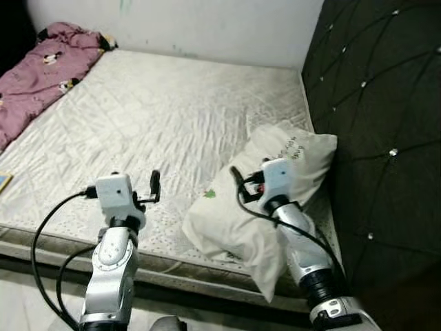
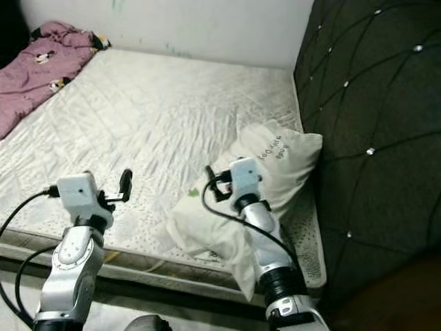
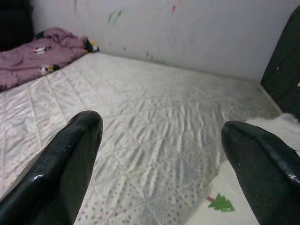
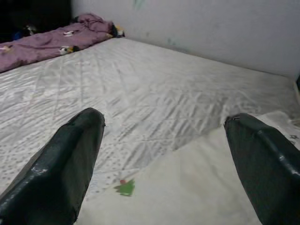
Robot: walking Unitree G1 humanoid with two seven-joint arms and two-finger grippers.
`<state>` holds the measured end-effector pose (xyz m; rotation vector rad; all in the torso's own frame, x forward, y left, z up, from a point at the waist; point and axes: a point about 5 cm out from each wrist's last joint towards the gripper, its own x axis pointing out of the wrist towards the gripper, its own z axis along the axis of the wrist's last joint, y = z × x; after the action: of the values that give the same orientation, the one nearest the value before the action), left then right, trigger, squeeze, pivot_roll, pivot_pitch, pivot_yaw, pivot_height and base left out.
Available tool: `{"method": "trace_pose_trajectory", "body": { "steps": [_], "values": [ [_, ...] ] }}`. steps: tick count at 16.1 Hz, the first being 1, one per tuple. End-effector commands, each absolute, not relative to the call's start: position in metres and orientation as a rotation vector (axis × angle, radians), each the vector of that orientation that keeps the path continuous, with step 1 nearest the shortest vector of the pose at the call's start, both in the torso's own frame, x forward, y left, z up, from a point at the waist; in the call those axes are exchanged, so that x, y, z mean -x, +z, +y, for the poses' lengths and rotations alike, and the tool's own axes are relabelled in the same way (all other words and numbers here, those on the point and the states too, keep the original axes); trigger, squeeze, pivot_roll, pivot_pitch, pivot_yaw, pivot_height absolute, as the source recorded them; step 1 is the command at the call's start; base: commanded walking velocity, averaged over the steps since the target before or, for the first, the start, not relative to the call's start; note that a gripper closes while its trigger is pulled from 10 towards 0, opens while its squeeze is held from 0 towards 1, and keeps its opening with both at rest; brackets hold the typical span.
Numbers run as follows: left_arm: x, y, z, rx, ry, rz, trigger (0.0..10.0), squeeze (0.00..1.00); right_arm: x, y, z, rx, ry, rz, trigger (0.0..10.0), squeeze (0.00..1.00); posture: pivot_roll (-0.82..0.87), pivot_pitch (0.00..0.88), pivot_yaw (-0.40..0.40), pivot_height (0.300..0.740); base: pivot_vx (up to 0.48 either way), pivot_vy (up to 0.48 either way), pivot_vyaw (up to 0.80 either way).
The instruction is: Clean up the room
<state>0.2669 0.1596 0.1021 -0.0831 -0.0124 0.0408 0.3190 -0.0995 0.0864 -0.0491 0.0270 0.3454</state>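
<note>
A white pillow (image 1: 219,219) with a small green tree print (image 4: 124,187) lies crumpled at the mattress's near right corner, one end leaning toward the dark headboard. My right gripper (image 1: 242,183) hovers just above the pillow, open, with nothing between its fingers (image 4: 65,164). My left gripper (image 1: 150,189) is raised over the front edge of the mattress (image 1: 158,117), left of the pillow. It is open and empty too; the left wrist view looks across the white quilted sheet (image 3: 154,108).
A purple blanket (image 1: 41,76) is bunched at the far left of the bed. The tufted dark headboard (image 1: 386,124) walls off the right side. A white wall (image 1: 207,24) runs behind. A small flat object (image 1: 3,181) lies at the left edge.
</note>
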Motion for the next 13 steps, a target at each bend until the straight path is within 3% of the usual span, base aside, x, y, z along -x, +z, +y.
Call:
{"method": "trace_pose_trajectory", "body": {
  "steps": [1, 6, 9, 13],
  "values": [
    [-0.269, 0.107, 0.156, 0.084, 0.030, -0.029, 10.0, 0.00, -0.322, 0.088, -0.109, 0.062, 0.317, 0.028, 10.0, 0.00, 0.02, 0.000, -0.007, 0.740, 0.000, 0.000, -0.59],
    [-0.274, 0.107, 0.159, 0.093, 0.041, -0.014, 10.0, 0.00, -0.322, 0.088, -0.109, 0.055, 0.303, 0.024, 10.0, 0.00, 0.01, 0.000, 0.007, 0.740, 0.000, 0.000, -0.80],
    [-0.273, 0.109, 0.165, 0.062, 0.084, -0.027, 10.0, 0.00, -0.321, 0.092, -0.108, 0.051, 0.294, 0.000, 10.0, 0.00, 0.01, 0.000, 0.011, 0.740, 0.000, 0.000, -0.43],
    [-0.262, 0.106, 0.193, -0.046, 0.238, -0.013, 10.0, 0.00, -0.313, 0.098, -0.108, 0.026, 0.312, -0.030, 10.0, 0.00, 0.02, 0.000, 0.010, 0.740, 0.000, 0.000, 0.00]
  ]
}}
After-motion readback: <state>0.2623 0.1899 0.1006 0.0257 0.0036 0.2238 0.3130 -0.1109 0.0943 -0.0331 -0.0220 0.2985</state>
